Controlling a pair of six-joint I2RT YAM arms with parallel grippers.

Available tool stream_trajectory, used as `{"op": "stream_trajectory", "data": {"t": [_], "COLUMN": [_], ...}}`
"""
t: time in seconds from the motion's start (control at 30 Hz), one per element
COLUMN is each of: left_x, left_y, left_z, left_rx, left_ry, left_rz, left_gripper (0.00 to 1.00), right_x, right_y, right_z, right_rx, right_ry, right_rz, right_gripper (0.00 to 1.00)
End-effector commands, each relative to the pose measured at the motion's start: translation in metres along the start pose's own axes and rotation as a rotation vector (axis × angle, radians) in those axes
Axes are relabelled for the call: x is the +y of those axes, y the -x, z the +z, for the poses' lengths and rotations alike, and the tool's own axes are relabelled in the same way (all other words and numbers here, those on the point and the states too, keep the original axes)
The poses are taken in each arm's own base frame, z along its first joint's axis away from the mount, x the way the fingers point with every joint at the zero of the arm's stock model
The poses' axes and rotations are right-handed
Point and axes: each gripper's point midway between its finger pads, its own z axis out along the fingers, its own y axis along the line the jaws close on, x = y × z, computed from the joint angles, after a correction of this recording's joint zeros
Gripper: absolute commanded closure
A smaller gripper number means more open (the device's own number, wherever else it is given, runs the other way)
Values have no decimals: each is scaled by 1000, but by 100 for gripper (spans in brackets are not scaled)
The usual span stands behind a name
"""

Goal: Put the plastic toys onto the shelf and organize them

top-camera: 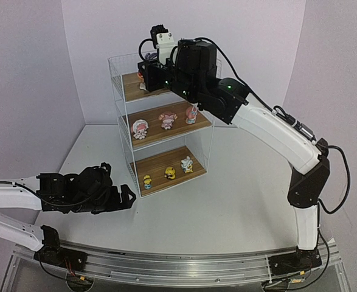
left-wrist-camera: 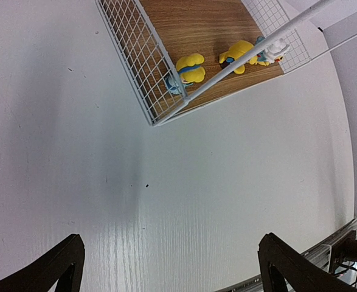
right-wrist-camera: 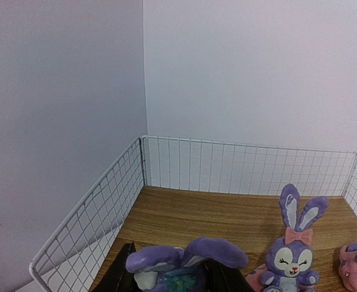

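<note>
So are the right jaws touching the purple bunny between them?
Touching. The right wrist view shows the dark jaws pressed against both sides of the purple bunny, no gap visible.

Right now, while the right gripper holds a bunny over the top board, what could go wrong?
1. The right gripper is shut on the held bunny, near the standing bunny; a sideways move could knock that one over.
2. The held bunny's base is hidden, so it may be tilted; released so, it could topple.
</note>
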Motion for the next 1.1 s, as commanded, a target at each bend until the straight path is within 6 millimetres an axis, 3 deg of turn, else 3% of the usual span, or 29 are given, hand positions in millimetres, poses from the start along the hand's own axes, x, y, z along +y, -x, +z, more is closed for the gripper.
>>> {"op": "stream_trajectory", "data": {"t": [0.0,1.07], "left_x": [-7,-7], "left_y": [1,-3], "left_z": [2,6], "left_rx": [-3,8], "left_ry": [-26,-20], "left_rz": [6,12], "left_gripper": [0,0], "right_x": [3,7], "right_y": [16,3], "right_z": [3,15], "right_rx": [-61,-46], "right_ry": [22,31], "right_rz": [69,132], "right_gripper": [81,52]}}
